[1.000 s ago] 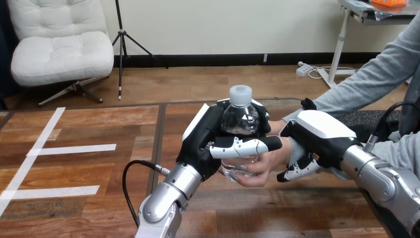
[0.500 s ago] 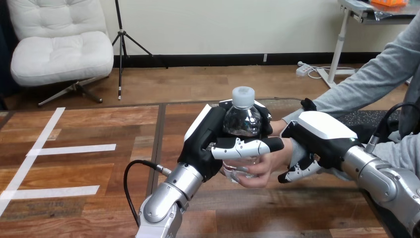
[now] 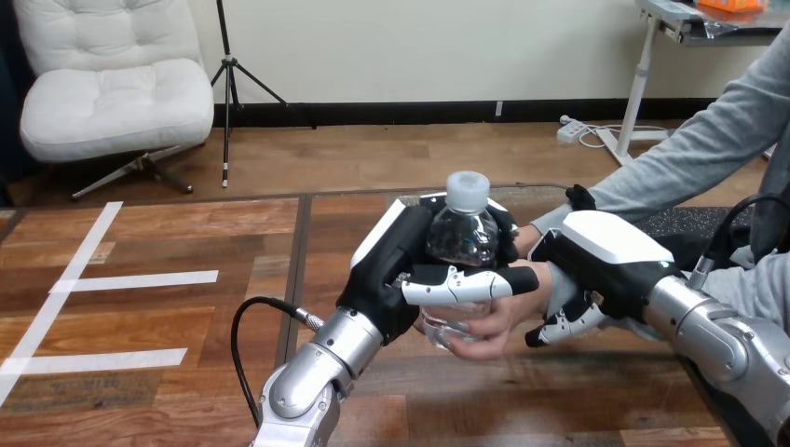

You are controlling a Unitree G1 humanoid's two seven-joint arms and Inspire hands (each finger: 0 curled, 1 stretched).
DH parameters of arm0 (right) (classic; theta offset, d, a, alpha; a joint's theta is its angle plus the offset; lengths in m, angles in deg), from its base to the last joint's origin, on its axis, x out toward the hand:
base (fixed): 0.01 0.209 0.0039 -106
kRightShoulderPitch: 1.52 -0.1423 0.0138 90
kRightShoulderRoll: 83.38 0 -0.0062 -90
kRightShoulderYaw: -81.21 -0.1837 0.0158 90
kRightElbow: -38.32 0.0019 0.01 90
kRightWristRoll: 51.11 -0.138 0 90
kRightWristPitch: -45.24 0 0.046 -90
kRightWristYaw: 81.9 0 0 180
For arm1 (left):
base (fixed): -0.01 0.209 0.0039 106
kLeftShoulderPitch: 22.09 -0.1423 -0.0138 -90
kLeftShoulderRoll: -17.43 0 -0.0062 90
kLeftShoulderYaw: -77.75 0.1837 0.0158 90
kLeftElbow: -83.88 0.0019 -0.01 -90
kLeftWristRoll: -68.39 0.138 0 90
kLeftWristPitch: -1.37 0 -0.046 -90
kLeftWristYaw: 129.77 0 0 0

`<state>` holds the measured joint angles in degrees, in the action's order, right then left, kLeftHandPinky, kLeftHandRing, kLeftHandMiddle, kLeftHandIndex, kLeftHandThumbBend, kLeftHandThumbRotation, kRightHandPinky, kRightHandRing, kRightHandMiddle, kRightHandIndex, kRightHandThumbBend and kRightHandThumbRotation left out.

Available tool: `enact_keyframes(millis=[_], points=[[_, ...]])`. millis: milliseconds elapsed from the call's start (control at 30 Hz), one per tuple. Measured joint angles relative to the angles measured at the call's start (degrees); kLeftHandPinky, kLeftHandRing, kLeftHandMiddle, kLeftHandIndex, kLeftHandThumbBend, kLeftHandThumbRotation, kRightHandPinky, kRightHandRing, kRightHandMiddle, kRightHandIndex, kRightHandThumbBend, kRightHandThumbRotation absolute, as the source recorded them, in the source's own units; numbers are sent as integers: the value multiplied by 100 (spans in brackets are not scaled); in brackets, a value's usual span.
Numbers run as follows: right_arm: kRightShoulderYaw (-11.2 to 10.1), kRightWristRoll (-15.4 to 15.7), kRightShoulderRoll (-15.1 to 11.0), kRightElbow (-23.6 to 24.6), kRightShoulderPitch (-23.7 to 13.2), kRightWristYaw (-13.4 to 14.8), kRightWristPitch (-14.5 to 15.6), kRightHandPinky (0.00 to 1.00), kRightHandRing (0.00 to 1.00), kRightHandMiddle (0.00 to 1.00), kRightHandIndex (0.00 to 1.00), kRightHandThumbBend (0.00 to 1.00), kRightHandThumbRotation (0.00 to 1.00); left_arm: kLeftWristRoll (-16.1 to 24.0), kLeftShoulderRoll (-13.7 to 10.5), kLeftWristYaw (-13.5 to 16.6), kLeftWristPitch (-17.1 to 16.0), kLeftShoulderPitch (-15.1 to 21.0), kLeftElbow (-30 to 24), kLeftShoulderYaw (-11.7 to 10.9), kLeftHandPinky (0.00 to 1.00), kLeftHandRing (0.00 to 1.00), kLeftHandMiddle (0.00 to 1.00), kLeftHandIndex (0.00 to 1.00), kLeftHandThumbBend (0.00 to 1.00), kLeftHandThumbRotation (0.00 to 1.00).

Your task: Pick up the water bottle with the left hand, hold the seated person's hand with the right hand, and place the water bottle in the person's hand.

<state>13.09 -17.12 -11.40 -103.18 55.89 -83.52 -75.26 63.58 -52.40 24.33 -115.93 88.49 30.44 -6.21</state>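
Note:
A clear water bottle (image 3: 463,233) with a pale cap stands upright above the table's middle. My left hand (image 3: 396,270) is shut on it, thumb across its front and fingers behind. The person's hand (image 3: 498,312) reaches in from the right and cups the bottle's lower part from below. My right hand (image 3: 596,256) lies over the person's wrist with its fingers curled down round it.
The wooden table (image 3: 168,307) carries white tape stripes (image 3: 140,279) at the left. A dark mat (image 3: 685,223) lies at the right under the person's grey-sleeved arm (image 3: 689,154). A black cable (image 3: 256,312) loops beside my left forearm.
My left hand has carried the bottle slightly right and down, deeper into the person's hand. My right hand has hardly moved.

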Motion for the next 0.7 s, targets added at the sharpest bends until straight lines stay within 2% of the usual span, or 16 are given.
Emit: enact_keyframes(millis=[200, 233, 333, 533, 700], points=[[0, 5, -9, -1, 31, 0, 10, 11, 15, 20, 21, 74, 0, 143, -41, 47, 0, 0, 0, 0, 78, 86, 89, 92, 100, 79], [0, 5, -9, -1, 35, 0, 15, 11, 15, 20, 21, 74, 0, 158, -48, 49, -1, 0, 0, 0, 84, 89, 91, 94, 100, 82], [0, 5, -10, -1, 45, 0, 26, 11, 15, 20, 21, 74, 0, 218, -74, 51, -1, 0, 0, 1, 91, 93, 94, 97, 100, 84], [0, 5, -12, -1, 53, 0, 34, 11, 15, 20, 21, 73, 0, 275, -107, 45, -1, -2, 0, 7, 98, 98, 99, 99, 100, 87], [0, 5, -12, -1, 53, 0, 35, 11, 15, 20, 22, 73, 0, 298, -113, 62, 0, -3, -1, 8, 99, 99, 100, 100, 100, 89]])
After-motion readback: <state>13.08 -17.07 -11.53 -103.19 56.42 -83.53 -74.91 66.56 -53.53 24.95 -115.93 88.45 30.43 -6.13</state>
